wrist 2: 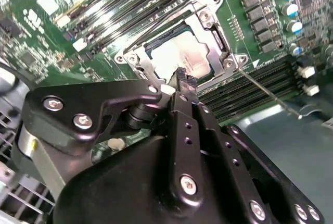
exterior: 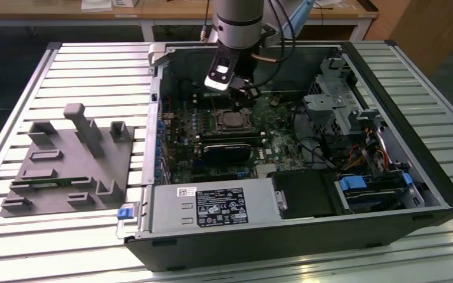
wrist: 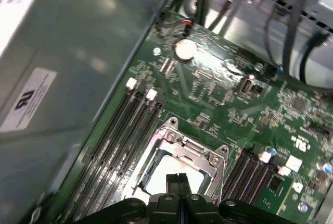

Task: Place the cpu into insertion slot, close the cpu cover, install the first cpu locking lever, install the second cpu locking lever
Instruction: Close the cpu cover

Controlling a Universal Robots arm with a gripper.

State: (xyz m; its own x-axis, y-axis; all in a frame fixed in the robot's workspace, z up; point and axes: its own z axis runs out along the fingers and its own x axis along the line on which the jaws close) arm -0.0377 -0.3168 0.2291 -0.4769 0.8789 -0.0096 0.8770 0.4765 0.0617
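The cpu (wrist 2: 176, 57) lies in the insertion slot (exterior: 230, 121) on the green board, its pale metal top showing through the window of the cpu cover (wrist 2: 214, 56). The silver cover frame lies flat over it in both wrist views, as cpu (wrist: 174, 176) and cpu cover (wrist: 188, 150). My gripper (wrist 2: 184, 77) hangs just above the socket's edge with its two black fingers pressed together and nothing between them. From the exterior view the gripper (exterior: 245, 97) sits a little behind the slot. A thin locking lever (wrist 2: 268, 92) sticks out from one socket corner across the memory slots.
Long black memory slots (wrist: 117, 146) flank the socket. The case wall (wrist: 78, 52) rises close by. A drive cage and cables (exterior: 344, 112) fill the exterior view's right, a power supply (exterior: 210, 206) the front. A grey fixture block (exterior: 69, 159) stands outside the case.
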